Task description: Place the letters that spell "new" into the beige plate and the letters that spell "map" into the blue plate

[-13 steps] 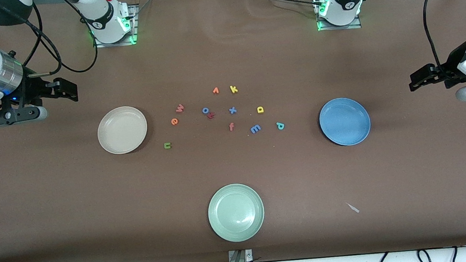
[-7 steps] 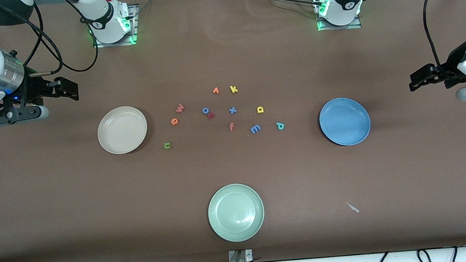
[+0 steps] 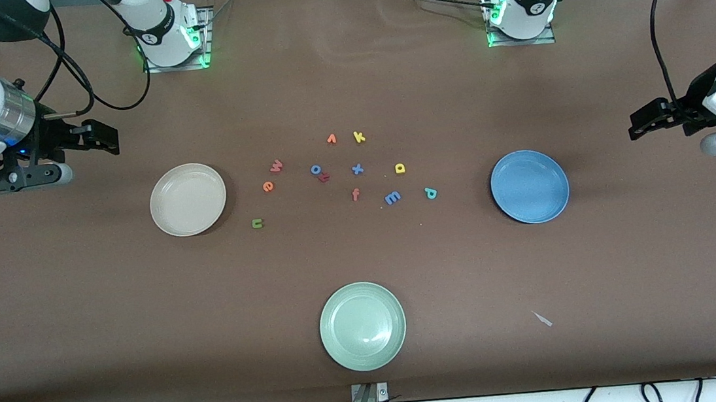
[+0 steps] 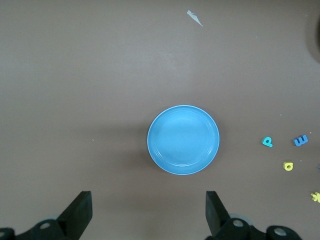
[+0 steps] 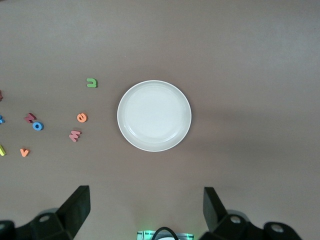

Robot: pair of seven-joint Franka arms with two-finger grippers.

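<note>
The beige plate (image 3: 187,200) (image 5: 154,115) and the blue plate (image 3: 529,186) (image 4: 183,139) both lie empty, with the letters scattered on the table between them. Olive n (image 3: 257,223), orange e (image 3: 268,186) and pinkish-red w (image 3: 276,165) lie beside the beige plate. Blue m (image 3: 392,197), yellow a (image 3: 399,168) and teal p (image 3: 430,193) lie toward the blue plate. My right gripper (image 3: 106,138) (image 5: 145,200) hangs open over bare table at the right arm's end. My left gripper (image 3: 639,122) (image 4: 148,202) hangs open over bare table at the left arm's end. Neither holds anything.
A pale green plate (image 3: 362,326) sits near the table's front edge. Orange v (image 3: 331,139), yellow k (image 3: 359,137), blue o (image 3: 315,169), blue x (image 3: 357,169) and salmon f (image 3: 355,194) lie among the letters. A small scrap (image 3: 542,318) lies nearer the camera than the blue plate.
</note>
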